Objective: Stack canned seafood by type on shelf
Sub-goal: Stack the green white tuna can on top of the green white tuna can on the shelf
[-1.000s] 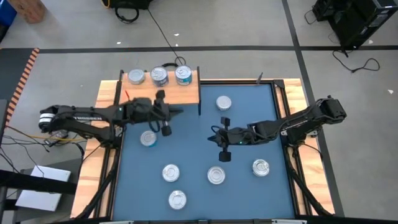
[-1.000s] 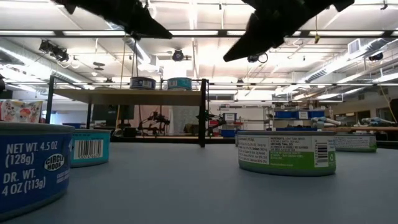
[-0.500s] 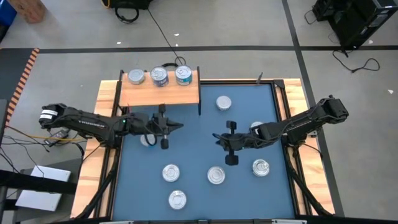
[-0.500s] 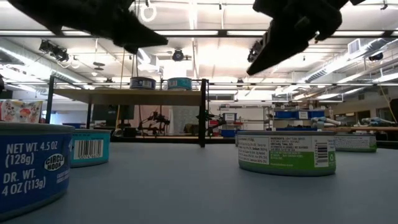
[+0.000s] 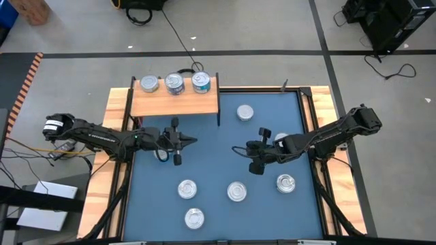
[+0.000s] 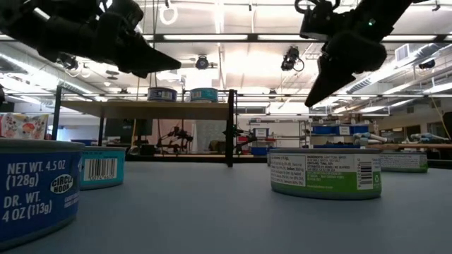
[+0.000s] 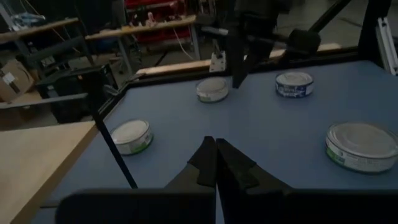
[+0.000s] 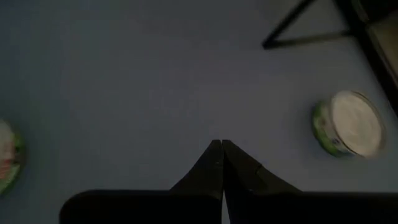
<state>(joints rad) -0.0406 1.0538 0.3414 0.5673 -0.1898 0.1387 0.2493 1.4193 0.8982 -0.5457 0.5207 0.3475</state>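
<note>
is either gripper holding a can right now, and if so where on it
Nothing is held. The left gripper and right gripper are both shut on nothing, above the blue tabletop.

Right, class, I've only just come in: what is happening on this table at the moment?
A two-armed robot is sorting canned seafood onto a wooden shelf. Three cans stand in a row on it; the other cans sit scattered on the blue tabletop. Neither arm holds anything. The left end effector is shut and hangs above the tabletop just in front of the shelf; the right end effector is shut above the middle of the tabletop.
</note>
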